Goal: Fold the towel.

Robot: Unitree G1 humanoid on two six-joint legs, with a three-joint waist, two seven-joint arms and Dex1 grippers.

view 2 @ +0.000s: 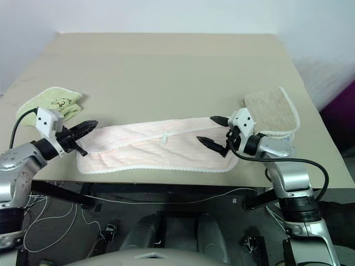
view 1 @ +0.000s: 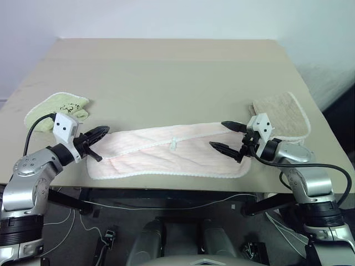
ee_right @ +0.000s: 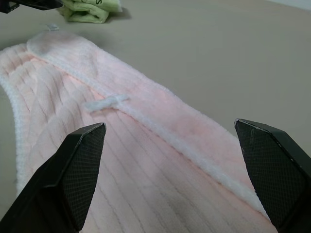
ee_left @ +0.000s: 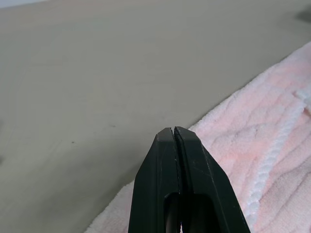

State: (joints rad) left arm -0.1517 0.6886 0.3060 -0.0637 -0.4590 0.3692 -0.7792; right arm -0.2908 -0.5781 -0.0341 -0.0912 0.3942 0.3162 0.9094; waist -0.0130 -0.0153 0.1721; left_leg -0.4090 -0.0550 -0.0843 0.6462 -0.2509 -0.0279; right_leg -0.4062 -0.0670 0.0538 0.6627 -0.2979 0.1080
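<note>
Left eye view: towel [view 1: 166, 152] folded lengthwise; left gripper [view 1: 95, 134] fingers pressed together w/o cloth, right gripper [view 1: 226, 137] spread over far end. Risk: uneven fold.

Spread lengthwise along the near edge of the table [view 1: 166, 66]: the towel [view 1: 166, 155], folded over itself. At its left end, the left gripper [view 1: 99, 133]; over its right end, the right gripper [view 1: 227, 137]. Behind, a folded cloth [view 1: 58, 108] at far left, another [view 1: 283, 113] at far right.
</note>
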